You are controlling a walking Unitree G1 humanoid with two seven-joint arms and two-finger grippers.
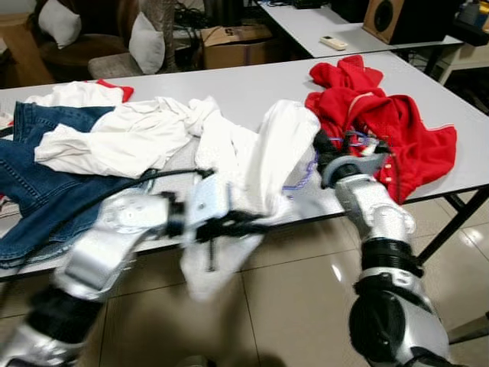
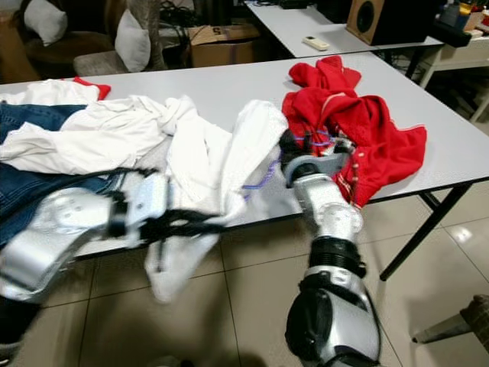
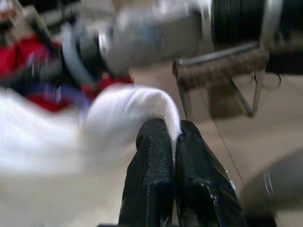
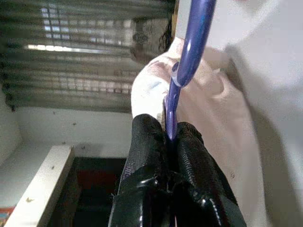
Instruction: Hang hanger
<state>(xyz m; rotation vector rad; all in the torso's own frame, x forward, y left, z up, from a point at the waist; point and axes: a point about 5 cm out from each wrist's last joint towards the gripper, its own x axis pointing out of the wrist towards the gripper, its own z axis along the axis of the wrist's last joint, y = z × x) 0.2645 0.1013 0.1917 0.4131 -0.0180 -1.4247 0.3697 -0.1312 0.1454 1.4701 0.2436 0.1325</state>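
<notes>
A white shirt lies over the front edge of the grey table and hangs toward the floor. My left gripper is at that edge, shut on a fold of the shirt's fabric, and looks blurred. A purple hanger runs inside the shirt, and a thin purple line of it shows at the shirt's right side. My right gripper is shut on the hanger's bar, up against the shirt between it and the red garment.
Blue jeans and more white clothes cover the table's left half. Behind stands a second table with a remote and a speaker, with a cardboard box beside it. Tiled floor lies below the table's edge.
</notes>
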